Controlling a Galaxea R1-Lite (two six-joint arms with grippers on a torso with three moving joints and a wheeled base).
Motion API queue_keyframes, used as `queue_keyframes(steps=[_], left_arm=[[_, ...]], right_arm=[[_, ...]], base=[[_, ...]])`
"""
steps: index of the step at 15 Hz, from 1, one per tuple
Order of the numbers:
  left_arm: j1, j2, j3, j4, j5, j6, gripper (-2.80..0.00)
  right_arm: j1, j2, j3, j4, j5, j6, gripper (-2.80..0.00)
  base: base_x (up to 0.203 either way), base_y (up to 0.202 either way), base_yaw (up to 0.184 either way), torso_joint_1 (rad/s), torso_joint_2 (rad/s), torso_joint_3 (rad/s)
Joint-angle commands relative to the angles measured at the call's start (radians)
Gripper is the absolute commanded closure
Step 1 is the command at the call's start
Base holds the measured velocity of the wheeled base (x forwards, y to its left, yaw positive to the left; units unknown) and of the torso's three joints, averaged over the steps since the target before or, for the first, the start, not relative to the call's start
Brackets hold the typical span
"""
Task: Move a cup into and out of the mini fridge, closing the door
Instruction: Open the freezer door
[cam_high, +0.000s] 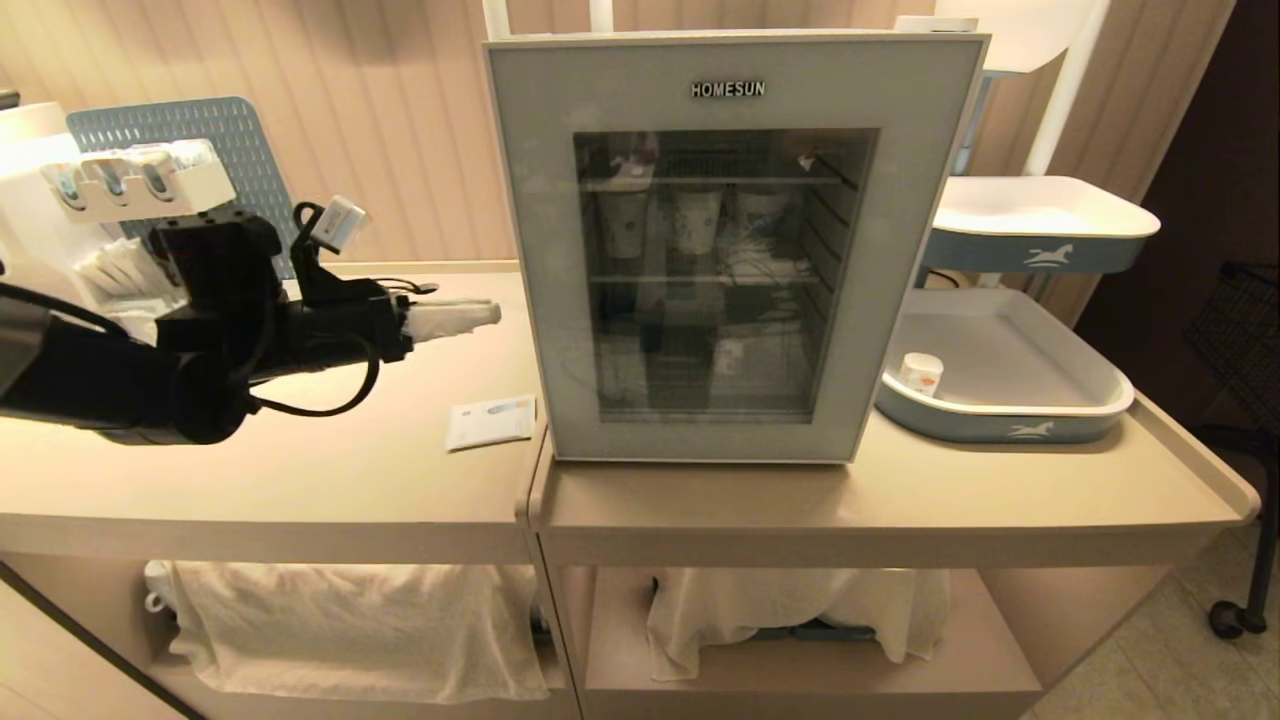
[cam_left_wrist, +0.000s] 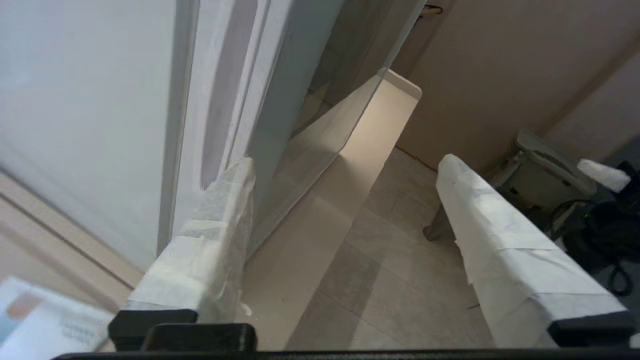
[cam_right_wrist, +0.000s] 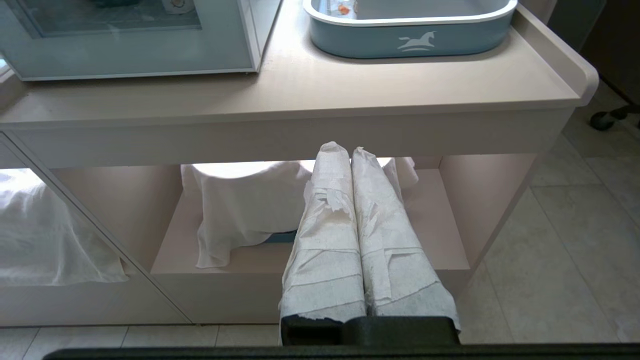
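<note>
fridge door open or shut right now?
Shut. In the head view the door sits flush against the mini fridge, paper cups visible only through its glass. Left gripper hovers at its left edge, fingers apart.

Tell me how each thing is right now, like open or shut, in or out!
Door: shut.
Mini fridge: closed, paper cups standing on its upper shelf.
Cup: upright in the blue tray, outside the fridge.
Left gripper: open, empty, by the fridge's left side.
Right gripper: shut, empty, parked low before the counter.
</note>
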Motion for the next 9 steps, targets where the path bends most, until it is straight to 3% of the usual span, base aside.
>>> queue_keyframes(steps=[1,9], left_arm=[[-0.039,0.073,0.002,-0.133,-0.001,-0.004,-2.80],[-0.056,0.099,-0.019,-0.159,0.012,0.003,-2.80]], right_arm=[[0.000,0.002,0.000,0.000,0.000,0.000,0.00],[0.000,0.002,0.000,0.000,0.000,0.000,0.00]], base=[[0.000,0.000,0.000,0.000,0.00,0.000],[0.000,0.000,0.000,0.000,0.00,0.000]])
